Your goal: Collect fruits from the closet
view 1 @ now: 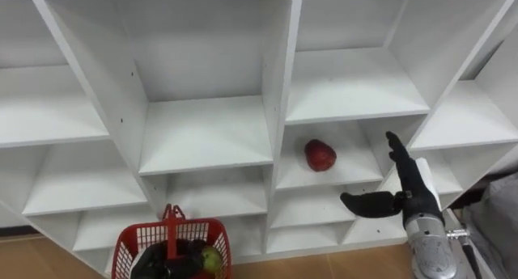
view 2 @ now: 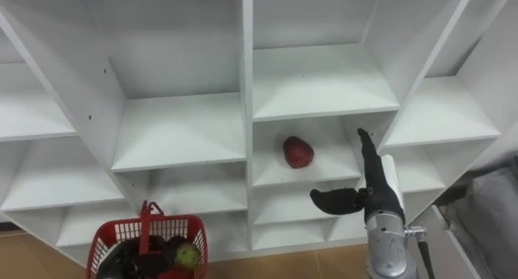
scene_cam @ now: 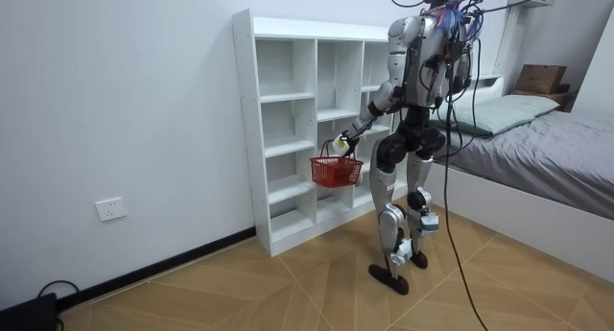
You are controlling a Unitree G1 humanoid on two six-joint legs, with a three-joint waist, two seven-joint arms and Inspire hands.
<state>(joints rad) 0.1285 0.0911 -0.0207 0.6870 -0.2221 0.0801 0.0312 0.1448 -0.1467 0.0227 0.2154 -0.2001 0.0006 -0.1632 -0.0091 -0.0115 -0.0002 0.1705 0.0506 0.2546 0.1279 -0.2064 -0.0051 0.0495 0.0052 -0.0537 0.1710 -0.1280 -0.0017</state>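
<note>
Right hand (view 1: 411, 195) shows in the eye views, entering from the lower right, raised in front of the white closet (view 1: 202, 137). Fingers (view 1: 400, 158): straight, spread wide and pointing up toward the shelves, with the thumb stretched out to the left. They hold nothing.

Red apple (view 1: 320, 155): lies on a shelf board, to the left of the fingers and a little below the fingertips. It is clear of them, with bare white board between. The thumb is below the apple, in front of the shelf edge under it. No contact visible.

Red basket (view 1: 133, 237): far to the left of the right fingers and lower, in front of the bottom shelves, handle standing upright. Contents: a green apple (view 1: 211, 259) against the right-hand wall; the dark shapes beside it are the black left hand, holding the handle.

Room view: the robot stands upright on the wooden floor (scene_cam: 288, 283), facing the closet and close to it. A bed (scene_cam: 547, 149) with grey covers is behind it at the room view's right. The left hand (scene_cam: 341, 143) is held out toward the shelves, and the basket hangs straight down from it by the handle. The left fingers are closed on that handle, as far as this view lets me read them. The compartments around the fingers are white boards.
</note>
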